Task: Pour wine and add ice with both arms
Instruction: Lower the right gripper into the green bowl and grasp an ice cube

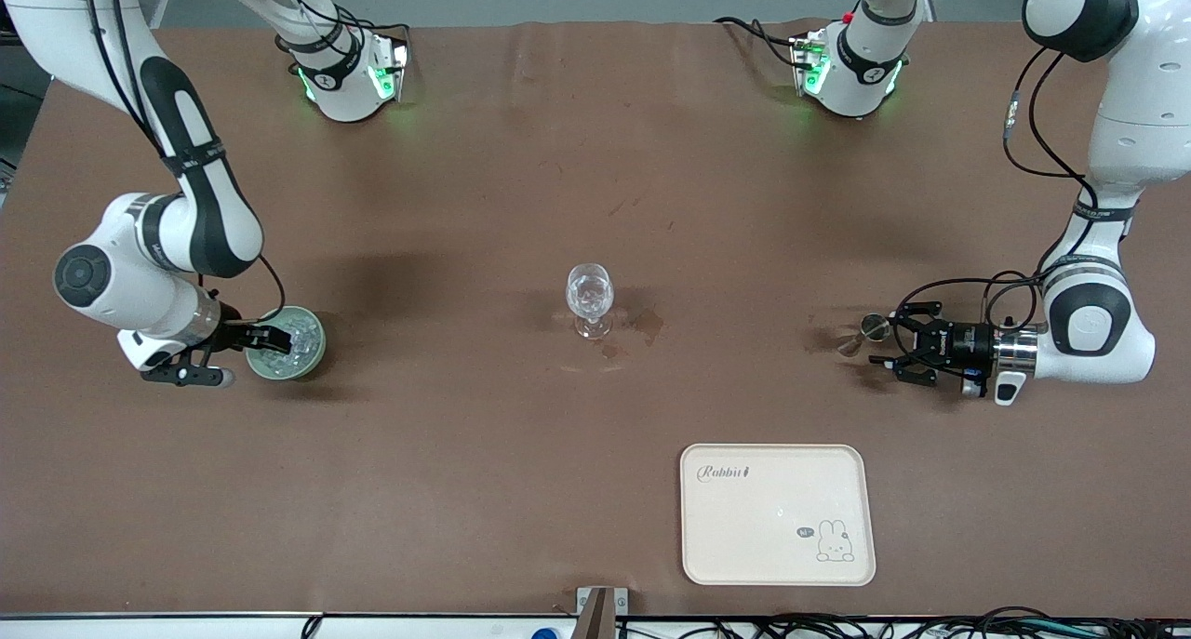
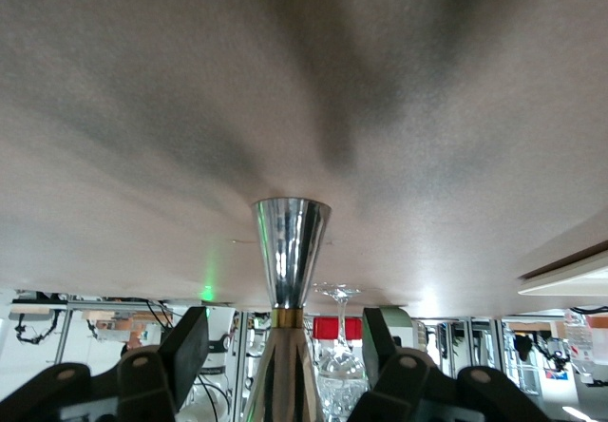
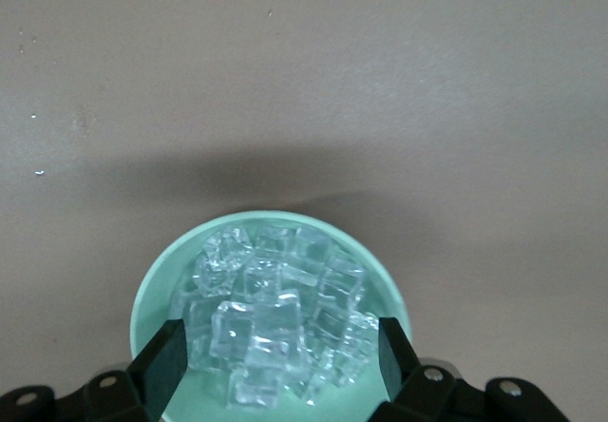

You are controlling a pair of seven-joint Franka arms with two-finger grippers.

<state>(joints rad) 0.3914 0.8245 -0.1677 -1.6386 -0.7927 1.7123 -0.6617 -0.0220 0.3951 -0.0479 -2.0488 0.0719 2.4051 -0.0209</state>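
A small shiny metal jigger (image 1: 873,325) stands upright on the brown table toward the left arm's end. My left gripper (image 1: 895,339) is low and tilted just short of it, open, with a gap between the jigger (image 2: 290,260) and each finger (image 2: 190,341). No liquid can be made out. Toward the right arm's end, a pale green bowl (image 1: 314,349) holds a heap of clear ice (image 1: 293,330). My right gripper (image 1: 279,341) is open above the bowl (image 3: 152,279).
A clear stemmed glass (image 1: 589,297) stands mid-table between the two grippers, with dark wet stains (image 1: 644,323) beside it. A cream tray (image 1: 777,513) with a rabbit print lies nearer the front camera, toward the left arm's end.
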